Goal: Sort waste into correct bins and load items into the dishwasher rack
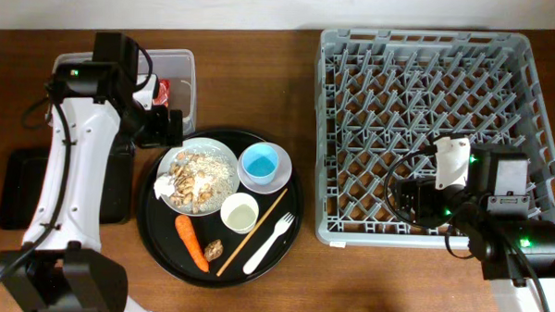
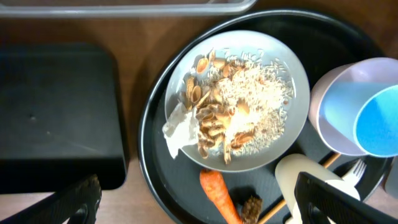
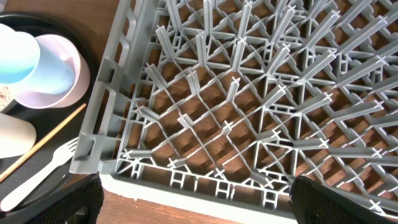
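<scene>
**A:** Checking the score so far: just a red wrapper (image 1: 162,90) down in the clear tub (image 1: 186,65). Nothing to see in the black tray (image 2: 56,112).

**B:** And over on the rack (image 1: 430,41)?

**A:** Bare pegs all round, not one dish loaded.

**B:** So, all heaped on the round tray (image 1: 292,221)?

**A:** Yes. Counting a plate (image 2: 297,74) covered in food scraps (image 2: 249,106), with a white wad (image 2: 177,130) at its edge. Then a blue cup (image 1: 259,161) tucked inside the bowl (image 1: 281,179), plus a white cup (image 1: 239,211), fork (image 1: 268,241) and chopstick (image 1: 256,228). Also spotting a carrot (image 1: 192,243) and a brown lump (image 1: 213,250) down on the tray floor.

**B:** And the claws?

**A:** Left claw (image 2: 208,202) spread wide, carrying nothing, hanging near the plate beside the tub. Right claw (image 3: 199,202) likewise released and unladen, over the rack.

**B:** Calling it barely begun, then?

**A:** Reckoning so: one scrap binned, the rest of the waste to sort, every dish left to load.
</scene>
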`<act>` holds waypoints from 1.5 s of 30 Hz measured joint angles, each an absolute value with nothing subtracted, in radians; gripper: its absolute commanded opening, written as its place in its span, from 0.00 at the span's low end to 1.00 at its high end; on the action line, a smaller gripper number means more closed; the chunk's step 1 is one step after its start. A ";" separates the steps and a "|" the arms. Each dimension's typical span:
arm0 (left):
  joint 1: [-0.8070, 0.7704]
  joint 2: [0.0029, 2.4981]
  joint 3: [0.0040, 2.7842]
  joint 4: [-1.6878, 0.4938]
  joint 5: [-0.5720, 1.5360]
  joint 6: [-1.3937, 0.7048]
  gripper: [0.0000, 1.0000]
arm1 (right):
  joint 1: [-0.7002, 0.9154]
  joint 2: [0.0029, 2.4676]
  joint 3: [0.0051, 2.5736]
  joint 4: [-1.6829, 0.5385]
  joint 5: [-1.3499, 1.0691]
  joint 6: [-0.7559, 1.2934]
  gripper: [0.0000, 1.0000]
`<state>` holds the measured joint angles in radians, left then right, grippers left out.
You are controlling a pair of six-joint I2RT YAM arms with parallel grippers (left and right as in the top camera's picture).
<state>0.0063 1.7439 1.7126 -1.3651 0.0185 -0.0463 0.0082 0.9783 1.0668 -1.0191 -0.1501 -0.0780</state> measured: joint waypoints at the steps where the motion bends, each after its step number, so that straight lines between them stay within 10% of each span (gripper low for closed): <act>1: 0.006 1.745 1.689 -1.346 0.020 -0.047 0.99 | 0.008 0.978 1.067 -1.020 -0.150 -0.078 0.99; 31: 0.006 1.759 1.187 -0.929 0.035 -0.061 0.67 | 0.008 0.978 1.068 -1.037 -0.150 -0.078 0.98; 45: 0.006 1.759 1.150 -0.907 -0.001 -0.072 0.04 | 0.008 0.978 1.068 -1.037 -0.150 -0.078 0.99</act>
